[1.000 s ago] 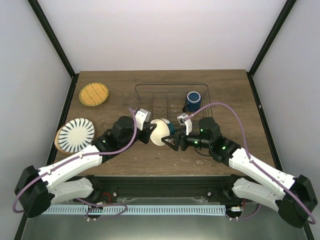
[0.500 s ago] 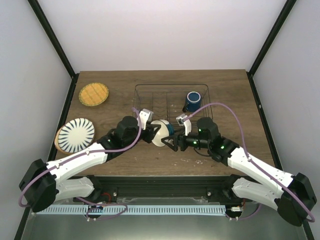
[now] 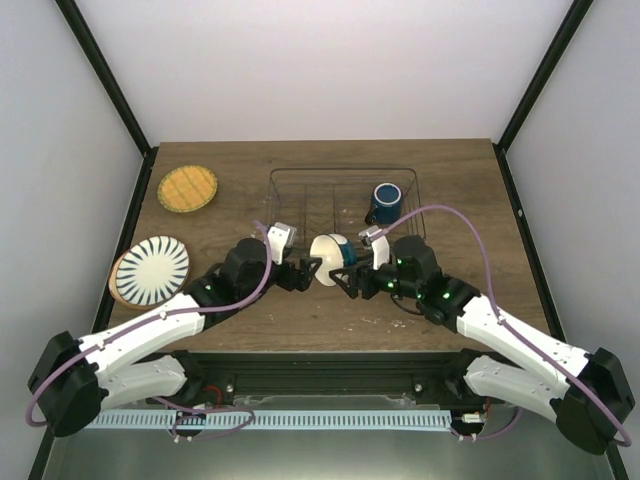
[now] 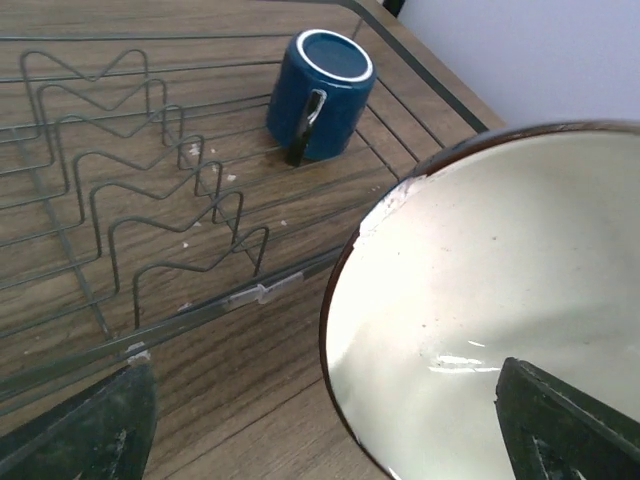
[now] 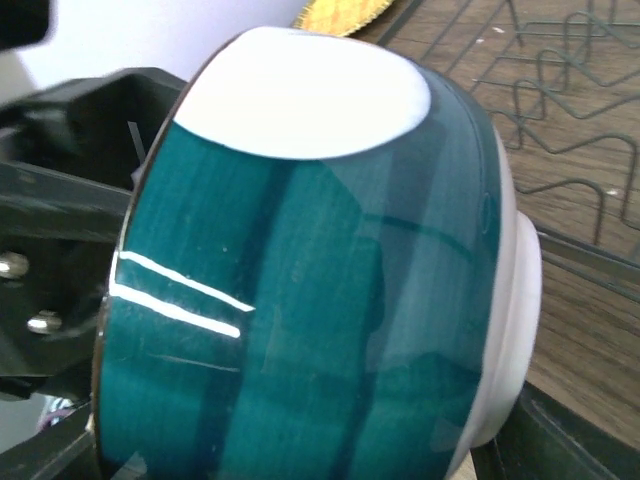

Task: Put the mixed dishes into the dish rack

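The small cream bowl, teal on the outside, hangs tilted on its side just in front of the dish rack. My right gripper is shut on the bowl across its teal wall and foot. My left gripper stands wide open; the bowl's rim still lies between its spread fingers, with no grip. The dark blue cup lies inside the rack at the right. The orange-yellow plate and the striped plate lie on the table at the left.
A tan plate rim shows under the striped plate. The rack's zigzag wire dividers stand left of the cup. Both arms meet in the middle of the table, close in front of the rack's near wall.
My left gripper has opened off the bowl and drawn back slightly to the left. The bowl stays in my right gripper, shifted a little toward the rack.
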`<move>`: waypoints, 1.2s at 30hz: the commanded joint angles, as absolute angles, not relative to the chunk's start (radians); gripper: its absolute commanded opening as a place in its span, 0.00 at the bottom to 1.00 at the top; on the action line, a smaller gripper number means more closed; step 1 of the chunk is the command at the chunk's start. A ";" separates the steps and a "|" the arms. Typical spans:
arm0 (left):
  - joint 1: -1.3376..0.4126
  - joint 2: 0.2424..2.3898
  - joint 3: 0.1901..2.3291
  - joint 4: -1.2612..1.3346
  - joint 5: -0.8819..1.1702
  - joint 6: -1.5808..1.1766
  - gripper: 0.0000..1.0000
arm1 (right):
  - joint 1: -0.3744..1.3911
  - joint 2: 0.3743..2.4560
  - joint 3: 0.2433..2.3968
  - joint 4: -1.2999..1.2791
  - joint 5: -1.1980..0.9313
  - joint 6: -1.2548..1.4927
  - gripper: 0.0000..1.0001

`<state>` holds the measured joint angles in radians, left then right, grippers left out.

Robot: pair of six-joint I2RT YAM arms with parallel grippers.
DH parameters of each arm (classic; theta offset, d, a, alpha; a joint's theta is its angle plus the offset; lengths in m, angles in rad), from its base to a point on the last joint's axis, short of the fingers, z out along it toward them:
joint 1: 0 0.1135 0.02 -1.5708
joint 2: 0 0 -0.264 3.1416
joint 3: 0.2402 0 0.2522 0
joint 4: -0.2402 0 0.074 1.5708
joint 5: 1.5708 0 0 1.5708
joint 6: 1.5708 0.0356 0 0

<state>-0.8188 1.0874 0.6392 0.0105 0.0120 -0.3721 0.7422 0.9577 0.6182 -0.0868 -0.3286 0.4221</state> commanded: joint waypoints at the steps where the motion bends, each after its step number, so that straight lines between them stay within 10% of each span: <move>1: -0.820 1.030 0.639 -0.073 -0.055 -0.376 0.96 | 0.746 0.956 0.694 -0.108 -0.220 0.372 0.37; 36: -0.819 0.827 0.581 -0.222 -0.097 -0.336 1.00 | 0.748 1.578 1.425 -0.891 0.535 0.395 0.34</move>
